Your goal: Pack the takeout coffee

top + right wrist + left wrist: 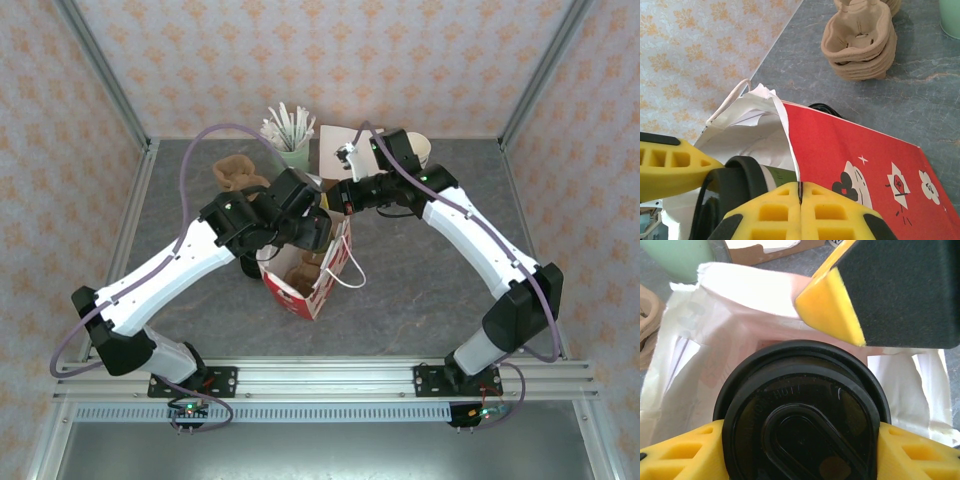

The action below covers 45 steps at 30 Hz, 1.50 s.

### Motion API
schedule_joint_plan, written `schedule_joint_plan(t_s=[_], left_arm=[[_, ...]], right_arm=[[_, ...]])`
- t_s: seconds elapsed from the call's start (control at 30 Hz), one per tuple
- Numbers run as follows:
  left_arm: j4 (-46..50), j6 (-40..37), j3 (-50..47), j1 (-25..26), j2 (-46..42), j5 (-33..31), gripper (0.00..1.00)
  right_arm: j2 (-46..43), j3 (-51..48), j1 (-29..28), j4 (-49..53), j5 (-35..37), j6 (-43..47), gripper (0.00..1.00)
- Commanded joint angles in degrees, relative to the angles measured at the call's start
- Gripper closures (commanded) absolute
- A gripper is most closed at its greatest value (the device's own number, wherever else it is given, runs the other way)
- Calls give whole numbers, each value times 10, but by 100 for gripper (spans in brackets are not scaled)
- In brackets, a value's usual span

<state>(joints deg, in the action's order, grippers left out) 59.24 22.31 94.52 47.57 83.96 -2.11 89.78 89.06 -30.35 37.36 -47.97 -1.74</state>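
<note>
Gripping the takeout coffee point(805, 390) from both sides with the left claw point(800, 452), lid up, low centre of the left wrist view. Pinching the rim of the paper bag point(715, 345) with the right claw point(800, 200), pressed together on it. Sits straight above that white opening, long axis upright. Probably calls for a straight descent by the left arm, minding the pinched rim just beside the lid.

You have one lidded coffee cup point(800, 425), one red paper bag point(850, 150), one green cup of sticks point(294, 154) at twelve o'clock, one pulp carrier stack point(860, 42) at eleven.
</note>
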Motion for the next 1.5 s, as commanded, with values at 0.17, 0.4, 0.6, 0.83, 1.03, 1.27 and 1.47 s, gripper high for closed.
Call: schedule_joint_plan(t_s=[0.17,0.4,0.6,0.83,1.03,1.27,1.47], left_arm=[[-35,-10,-40,-4,4,7,40],[-50,-18,-55,-13,15,7,40],[-61,-32,-67,-19,28,6,40],[-80,-44,-80,-27,42,5,40],[-98,-48,-94,-31,41,-17,41],[-116,-51,-103,-31,49,-26,41],[-119,-53,-102,-31,65,-11,41]], right_arm=[[8,17,3,-37,6,-36,97],[2,9,3,-44,13,-37,97],[5,8,3,-52,17,-47,98],[14,12,3,-53,17,-51,98],[22,17,3,-50,15,-54,98],[24,16,3,-55,17,-62,98],[30,16,6,-66,16,-74,98]])
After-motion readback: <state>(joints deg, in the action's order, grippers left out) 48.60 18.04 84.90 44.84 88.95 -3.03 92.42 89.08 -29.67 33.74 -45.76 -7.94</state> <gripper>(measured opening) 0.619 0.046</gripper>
